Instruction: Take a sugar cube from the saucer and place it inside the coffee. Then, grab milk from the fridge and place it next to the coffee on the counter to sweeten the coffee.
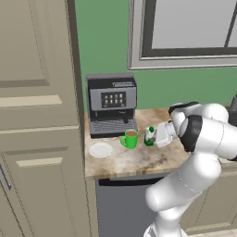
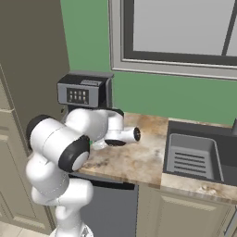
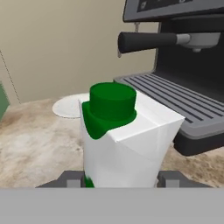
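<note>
1. Standing upright on the counter point(image 1: 139, 162), the milk point(image 1: 149, 136) is sitting just to the right of the coffee point(image 1: 130, 138), near it but not clearly touching.
2. Reaching in from the right, the gripper point(image 1: 156, 137) is sitting level with the carton, its white hand lying close against the carton's right side in the left base view.
3. Looking along the hand, the milk point(image 3: 127, 144) is rising directly between the two dark finger tips point(image 3: 72, 179), one on each side of its base; the jaws are standing partly apart, about the carton's width.
4. Whether the fingers are actually pressing on the carton or merely flanking it cannot be told.
5. Showing brown liquid inside, the green mug is standing in front of the coffee machine point(image 1: 112, 105), with its handle pointing left toward the saucer point(image 1: 101, 150).
6. Lying flat near the counter's left front corner, the saucer is sitting apart from the mug.
7. Facing the hand camera, the carton's green cap point(image 3: 112, 102) is sitting on its sloped white top, with the saucer point(image 3: 68, 106) visible behind it.
</note>
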